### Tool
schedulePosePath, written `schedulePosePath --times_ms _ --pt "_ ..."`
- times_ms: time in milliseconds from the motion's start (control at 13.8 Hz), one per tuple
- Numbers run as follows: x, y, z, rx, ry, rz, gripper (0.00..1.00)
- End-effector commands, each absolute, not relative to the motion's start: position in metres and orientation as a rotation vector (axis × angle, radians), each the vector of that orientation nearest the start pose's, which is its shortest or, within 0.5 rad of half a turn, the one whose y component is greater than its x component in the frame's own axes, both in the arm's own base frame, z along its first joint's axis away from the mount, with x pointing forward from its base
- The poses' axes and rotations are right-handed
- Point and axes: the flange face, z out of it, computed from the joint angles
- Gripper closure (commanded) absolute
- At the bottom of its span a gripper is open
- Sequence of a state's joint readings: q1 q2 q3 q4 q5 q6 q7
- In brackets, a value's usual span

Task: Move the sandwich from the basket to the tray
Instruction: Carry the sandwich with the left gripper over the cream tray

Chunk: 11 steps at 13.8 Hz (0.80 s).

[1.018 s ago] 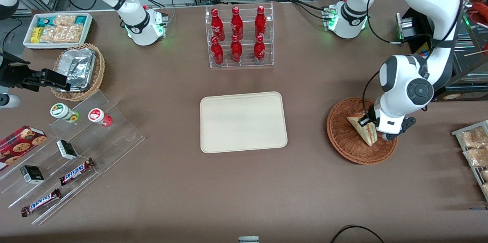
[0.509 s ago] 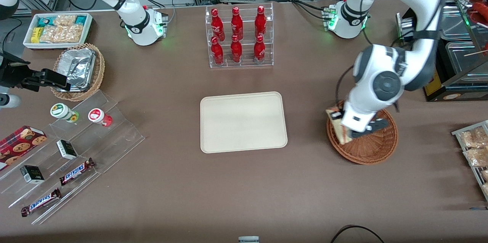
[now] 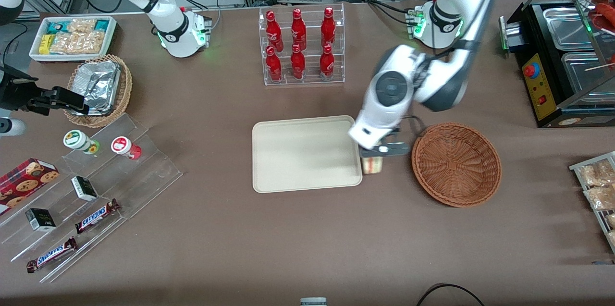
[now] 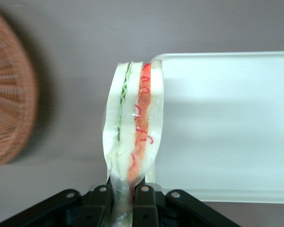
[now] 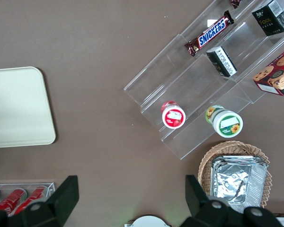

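Note:
My left gripper (image 3: pixel 379 151) (image 4: pixel 128 198) is shut on the sandwich (image 3: pixel 373 165) (image 4: pixel 132 127), a wrapped wedge of white bread with green and red-orange filling, held in the air. It hangs over the edge of the cream tray (image 3: pixel 306 153) (image 4: pixel 227 123) at the tray's end nearest the basket. The reddish-brown wicker basket (image 3: pixel 456 164) (image 4: pixel 9 118) stands beside the tray toward the working arm's end of the table, with nothing in it.
A clear rack of red bottles (image 3: pixel 301 46) stands farther from the front camera than the tray. Toward the parked arm's end are a tan wicker basket with a foil container (image 3: pixel 98 87), a white bin of snacks (image 3: pixel 74 37) and an acrylic stand with jars and candy bars (image 3: pixel 91 186).
The gripper has lifted the sandwich out of the basket and carried it sideways to the tray's edge. The basket now holds nothing.

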<state>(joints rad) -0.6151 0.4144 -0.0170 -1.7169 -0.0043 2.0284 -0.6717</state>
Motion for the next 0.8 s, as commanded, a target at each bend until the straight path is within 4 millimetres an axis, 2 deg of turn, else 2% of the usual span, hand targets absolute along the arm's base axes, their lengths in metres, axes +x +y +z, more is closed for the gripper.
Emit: schedulePosePath --times_ms 0,145,364,509,727 --pt "0.529 -0.439 0.324 -3.101 -0.128 0.137 1.00" --pt "0.522 -0.475 0.312 -3.128 -0.134 0.152 1.00" --pt "0.522 -0.515 0.290 -3.150 -0.202 0.145 1.00" --pt "0.528 -0.527 0.279 -3.159 -0.234 0.137 1.00" --pt "0.526 -0.541 0.258 -3.162 -0.230 0.166 1.00"
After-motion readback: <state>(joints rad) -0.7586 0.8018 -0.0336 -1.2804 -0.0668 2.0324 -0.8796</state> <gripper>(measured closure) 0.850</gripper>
